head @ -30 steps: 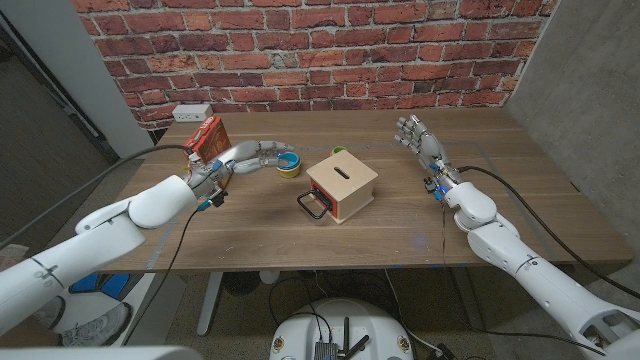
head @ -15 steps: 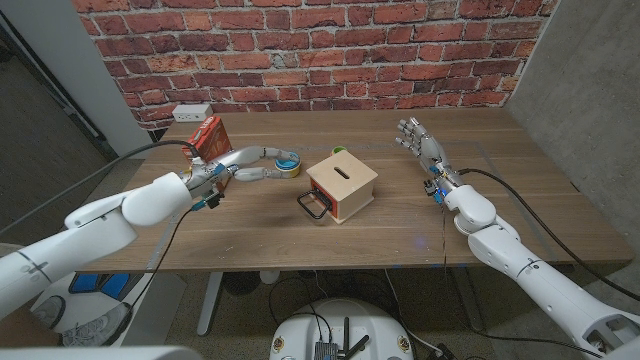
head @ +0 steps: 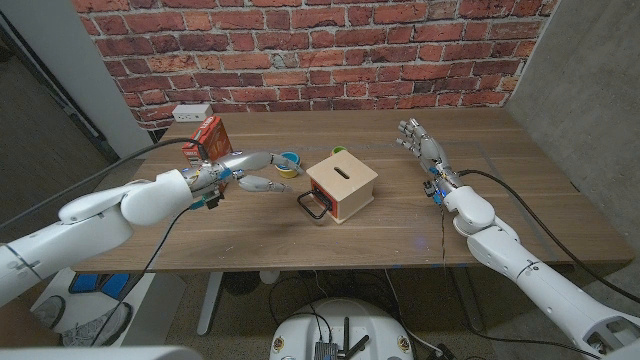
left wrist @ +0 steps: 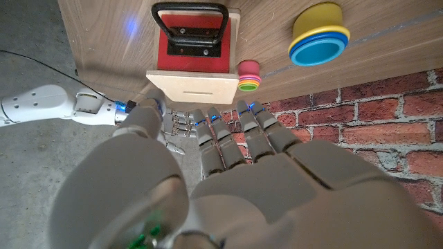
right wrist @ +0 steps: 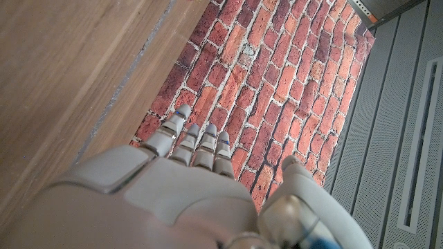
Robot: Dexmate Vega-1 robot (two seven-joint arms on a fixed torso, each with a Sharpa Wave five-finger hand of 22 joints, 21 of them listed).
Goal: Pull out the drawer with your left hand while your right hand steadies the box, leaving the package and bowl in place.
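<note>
Wooden table (head: 400, 235) under a brick wall carries everything, and the nearest task item to the robot is the box (head: 343, 185), a small pale wooden cube with a slot in its top. Its red drawer front with the black handle (head: 312, 205) faces the near-left and looks fully shut. The left hand (head: 240, 172) hovers near that handle but apart from it, fingers stretched toward the box and holding nothing. The right hand (head: 420, 142) stands well apart on the other side, fingers spread and upright, also holding nothing and not touching the box.

The main risk, as a judgement: if the left hand hooks the handle and pulls before the right hand braces the box, the light cube would likely slide or swivel across the table instead of the drawer opening. A wide approach by the left hand could also nudge the bowl (head: 288, 163) just behind its fingers, or the red package (head: 208, 138) beyond its wrist.

Compared with a second ago, the left hand has dropped off the bowl and moved nearer the handle; the right hand, box, bowl and package have not shifted
</note>
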